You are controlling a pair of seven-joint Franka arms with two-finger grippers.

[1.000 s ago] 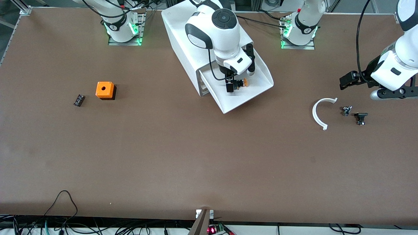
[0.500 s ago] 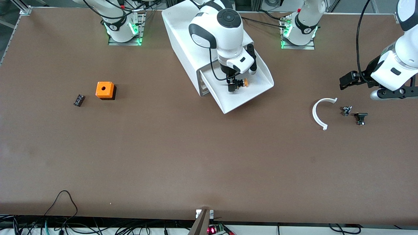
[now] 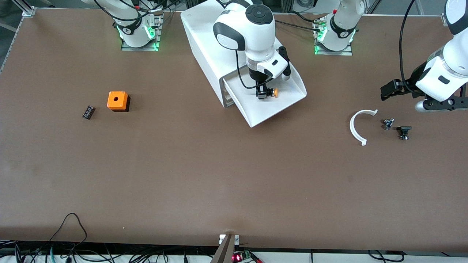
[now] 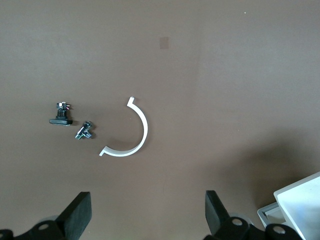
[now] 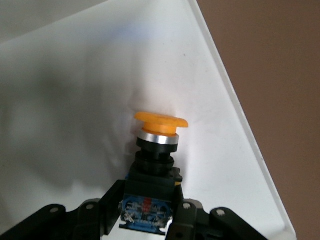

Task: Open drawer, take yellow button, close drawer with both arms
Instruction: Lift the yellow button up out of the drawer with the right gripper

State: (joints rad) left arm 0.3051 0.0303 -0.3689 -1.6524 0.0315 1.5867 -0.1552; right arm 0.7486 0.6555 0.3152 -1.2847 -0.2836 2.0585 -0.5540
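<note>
right pincer [image 3: 262, 95]: inside the pulled-out drawer, closed on the button's dark body; in the right wrist view [image 5: 150, 220] both fingers [image 5: 112, 207] press the blue-black base from either side.
button [image 3: 271, 92]: in the drawer tray, lying on its side with the orange cap [image 5: 160, 122] pointing away from the fingers (a silver ring sits under the cap); whether it rests on the tray floor or is just off it cannot be told.
drawer [image 3: 278, 106]: topmost of the cabinet, drawn well out toward the front camera, its white floor [image 5: 70, 100] bare around the button.
cabinet [image 3: 204, 44]: white box set at an angle between the two arm bases, two lower drawers pushed in.
left pincer [image 3: 393, 89]: waiting in the air over the counter at the left arm's end, fingers [image 4: 80, 215] spread wide and holding nothing.
white curved strip [image 3: 356, 126]: on the counter under and near the left pincer, an open half ring [image 4: 132, 137].
small black parts [image 3: 396, 128]: two of them just beside the strip, nearer the left arm's end of the counter, close together [image 4: 70, 122].
orange cube [image 3: 117, 100]: with a hole in its top face, toward the right arm's end, well apart from the cabinet.
small dark part [image 3: 88, 112]: near the cube, slightly nearer the front camera.
counter [image 3: 219, 175]: brown surface carrying everything.
</note>
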